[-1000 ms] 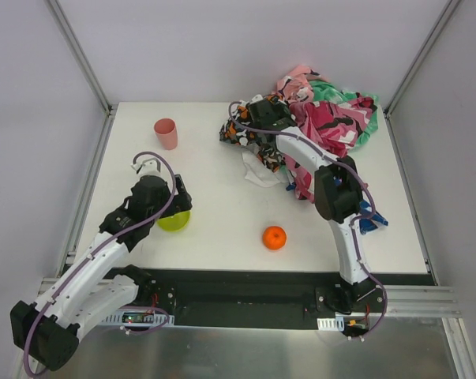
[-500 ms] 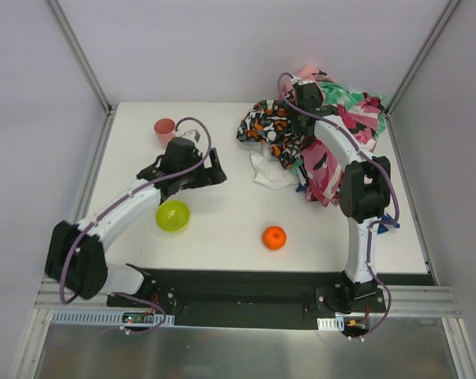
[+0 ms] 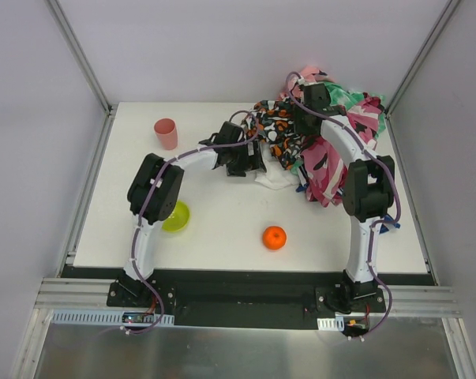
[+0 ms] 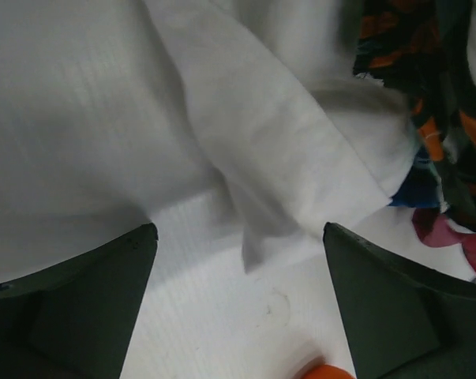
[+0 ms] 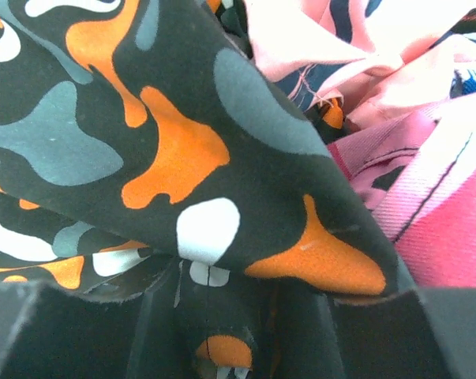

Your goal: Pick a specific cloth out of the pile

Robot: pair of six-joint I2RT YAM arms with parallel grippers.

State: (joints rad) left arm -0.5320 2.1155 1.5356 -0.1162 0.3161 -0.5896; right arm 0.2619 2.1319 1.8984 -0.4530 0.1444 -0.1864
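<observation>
View from above: white cloth [image 3: 273,175] lying on table [image 3: 206,229] at near-left foot of pile [image 3: 344,130], left gripper [image 3: 255,164] just beside it, finger spacing unreadable.

Left wrist close-up only: fingers [image 4: 80,308] spread wide, holding nothing, folded white fabric and bare tabletop between them.

Right wrist close-up only: right gripper [image 5: 222,332] clamped on bunched orange-black-white cloth [image 5: 182,150], pink fabric behind.
</observation>
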